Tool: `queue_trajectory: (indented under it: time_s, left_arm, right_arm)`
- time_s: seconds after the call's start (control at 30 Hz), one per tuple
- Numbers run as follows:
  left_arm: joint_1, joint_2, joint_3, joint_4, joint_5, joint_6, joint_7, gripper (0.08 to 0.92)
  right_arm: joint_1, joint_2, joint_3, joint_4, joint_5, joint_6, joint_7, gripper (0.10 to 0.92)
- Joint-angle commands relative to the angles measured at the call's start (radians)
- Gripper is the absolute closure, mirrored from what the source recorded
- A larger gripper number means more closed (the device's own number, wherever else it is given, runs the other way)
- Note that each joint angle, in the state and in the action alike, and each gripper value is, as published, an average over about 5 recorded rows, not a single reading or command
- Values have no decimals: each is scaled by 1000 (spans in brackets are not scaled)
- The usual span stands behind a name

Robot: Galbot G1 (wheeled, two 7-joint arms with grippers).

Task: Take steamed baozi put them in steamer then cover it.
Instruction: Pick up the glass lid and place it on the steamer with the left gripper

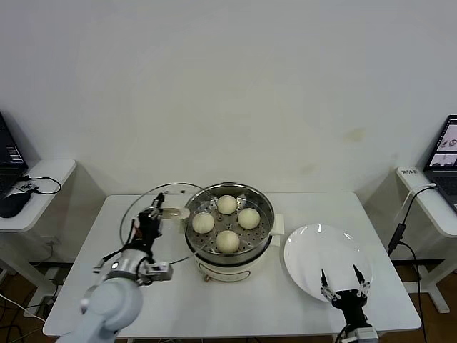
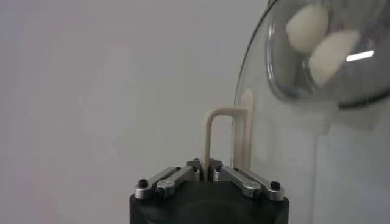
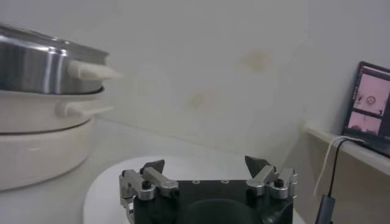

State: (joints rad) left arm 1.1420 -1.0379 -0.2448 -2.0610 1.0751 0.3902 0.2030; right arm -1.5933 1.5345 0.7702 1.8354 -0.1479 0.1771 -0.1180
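Note:
The steamer [image 1: 265, 230] stands mid-table, its steel pot on a white base. Several cream-white baozi [image 1: 228, 241] lie on the perforated tray inside. My left gripper [image 1: 152, 216] is shut on the cream bar handle [image 2: 214, 137] of the clear glass cover [image 1: 136, 209], which is lifted and tilted just left of the steamer, its rim overlapping the pot's left edge. In the left wrist view the cover [image 2: 304, 170] shows two baozi [image 2: 332, 55] through the glass. My right gripper [image 1: 344, 283] is open and empty over the near edge of the white plate [image 1: 314, 250]. The steamer also shows in the right wrist view [image 3: 36, 67].
The empty white plate lies right of the steamer and shows in the right wrist view [image 3: 103, 189]. Side desks stand left [image 1: 36, 193] and right [image 1: 432, 200] of the table, with a laptop [image 1: 446, 153] and a dangling cable [image 1: 400, 229] on the right.

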Motion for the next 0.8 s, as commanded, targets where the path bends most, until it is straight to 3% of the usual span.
queue_trajectory:
  time_s: [0.03, 0.43, 0.8]
  left_arm:
    - [-192, -127, 180, 67, 169, 80, 109, 853]
    - [-238, -290, 253, 163, 289, 80, 124, 853]
    - [-257, -378, 277, 257, 340, 75, 119, 853]
  right_arm:
    - [15, 25, -15, -43, -83, 3, 21, 203]
    - [1, 42, -17, -44, -116, 8, 40, 203]
    - [-2, 41, -17, -53, -119, 12, 43, 202]
